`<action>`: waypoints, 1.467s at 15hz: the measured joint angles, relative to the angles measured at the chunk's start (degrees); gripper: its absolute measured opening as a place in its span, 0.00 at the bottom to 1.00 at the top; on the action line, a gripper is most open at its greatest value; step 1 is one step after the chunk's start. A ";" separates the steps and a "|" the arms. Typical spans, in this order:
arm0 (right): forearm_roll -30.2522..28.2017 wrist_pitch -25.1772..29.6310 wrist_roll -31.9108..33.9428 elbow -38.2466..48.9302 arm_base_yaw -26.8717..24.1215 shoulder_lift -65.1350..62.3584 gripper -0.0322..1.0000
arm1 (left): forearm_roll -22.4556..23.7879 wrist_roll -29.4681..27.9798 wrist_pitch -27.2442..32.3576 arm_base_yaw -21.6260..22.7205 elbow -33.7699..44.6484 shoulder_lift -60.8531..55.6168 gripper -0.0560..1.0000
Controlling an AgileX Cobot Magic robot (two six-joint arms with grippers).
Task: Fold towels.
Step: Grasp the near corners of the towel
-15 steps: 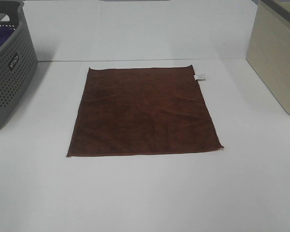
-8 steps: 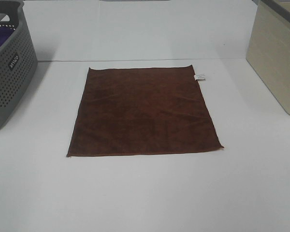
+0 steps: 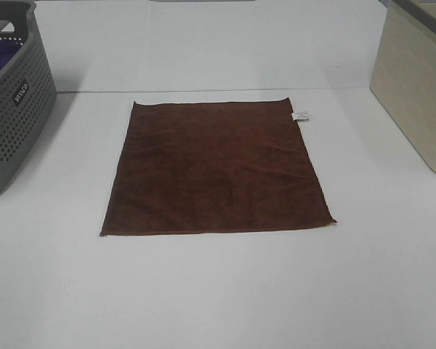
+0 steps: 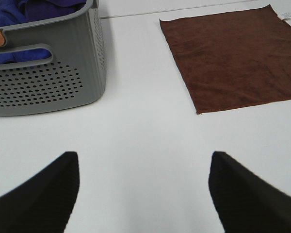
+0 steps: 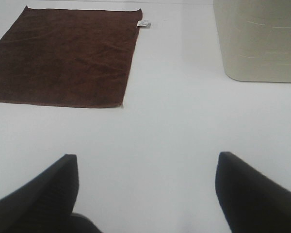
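1. Exterior high view: the towel lies spread flat as a single layer on the white bench, about midway between the grey basket and the beige bin, touching neither. No arm appears in this view.
2. The towel's white label sticks out from its right edge, close to the far corner.
3. Left wrist view only: the left fingers are set wide apart with nothing between them, above bare bench and well short of the towel's near corner.
4. This view also looks down into the basket, where purple cloth is bundled; the exterior view catches only a sliver of it.
5. Right wrist view only: the right fingers are likewise wide and empty, over bare bench, with the towel on one side and the bin on the other.
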 joint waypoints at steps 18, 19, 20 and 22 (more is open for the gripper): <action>7.85 -19.48 0.46 -13.81 0.00 61.31 0.72 | -24.12 0.86 -29.11 0.00 -1.15 41.83 0.73; 9.05 -19.60 0.46 -15.36 0.00 65.03 0.72 | -25.95 0.92 -30.02 0.00 -1.15 46.87 0.73; 10.14 -19.71 0.46 -16.90 0.00 69.10 0.72 | -28.02 1.20 -30.83 0.00 -1.15 51.62 0.73; 10.71 -19.77 0.46 -19.19 0.00 76.43 0.72 | -32.37 4.30 -32.77 0.00 -1.15 62.22 0.73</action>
